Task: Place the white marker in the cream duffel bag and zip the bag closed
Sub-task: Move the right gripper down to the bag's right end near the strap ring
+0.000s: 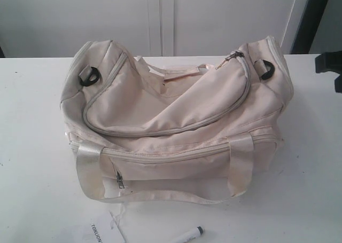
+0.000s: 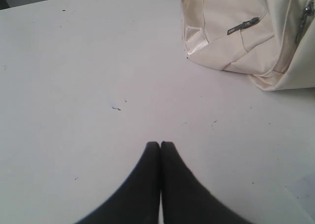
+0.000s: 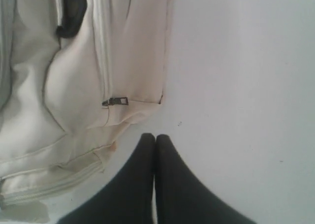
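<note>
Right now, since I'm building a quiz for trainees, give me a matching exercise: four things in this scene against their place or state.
Things:
1. white marker
2. paper tag
3. left pincer
4. black ring

Descriptions:
A. fixed at an end of the cream duffel bag
B. shut, over bare table
C. slim, dark-capped, lying on the table off the bag's pocket side
D. flat, with printed text, beside the marker

Pairs: 1-C, 2-D, 3-B, 4-A

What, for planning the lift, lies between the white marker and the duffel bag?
Exterior view: only bare table between the white marker and the strap handle of the cream duffel bag.
</note>
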